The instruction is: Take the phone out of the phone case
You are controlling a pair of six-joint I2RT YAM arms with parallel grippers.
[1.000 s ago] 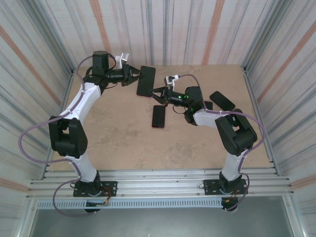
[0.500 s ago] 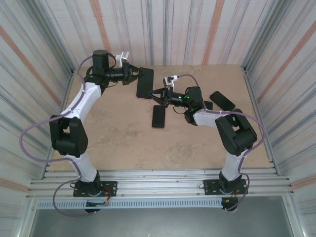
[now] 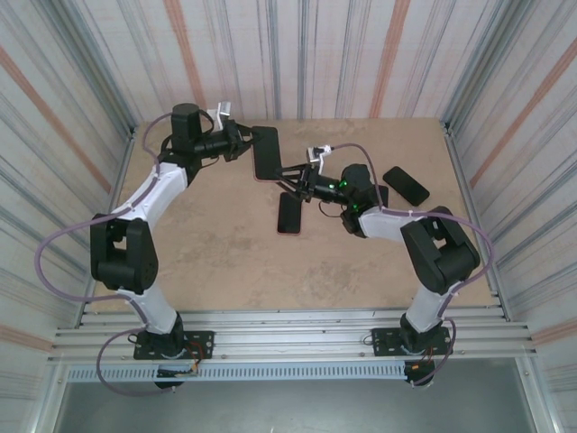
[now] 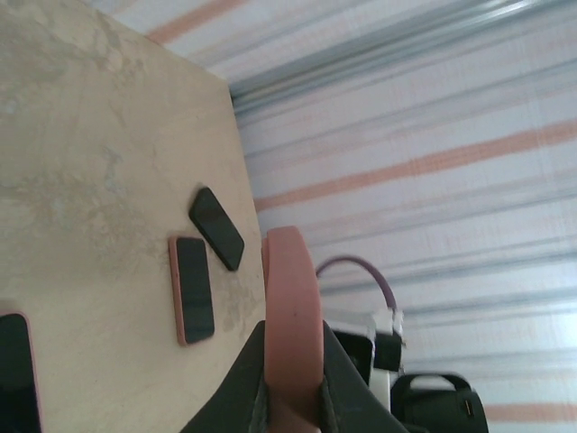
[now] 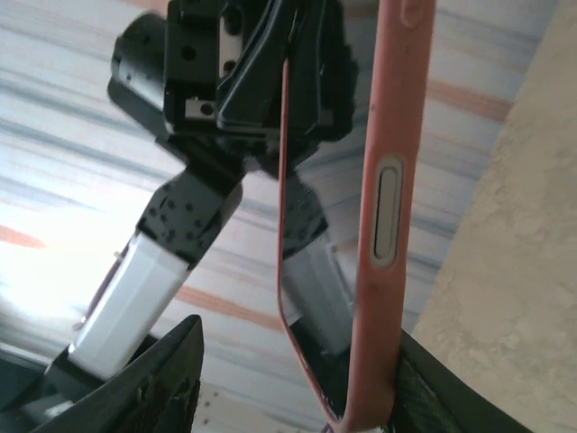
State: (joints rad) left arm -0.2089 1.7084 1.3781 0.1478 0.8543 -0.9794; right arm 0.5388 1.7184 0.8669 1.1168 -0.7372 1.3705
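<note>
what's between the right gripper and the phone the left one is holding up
Nothing visible. The left gripper holds the phone in the air, and its lower end sits between the open fingers of the right gripper. The other phones lie on the table below, out of the way.

place: lab test cell | striped fabric-like walls (image 3: 315,54) | board table (image 3: 225,253) | aluminium rail (image 3: 288,334)

Left end effector (image 3: 243,142) grips the cased phone (image 3: 266,152) aloft near the counter's (image 3: 207,253) twelve o'clock. Right end effector (image 3: 290,175), fingers spread, sits at its five o'clock corner. A second phone (image 3: 288,213) lies flat at six.
</note>
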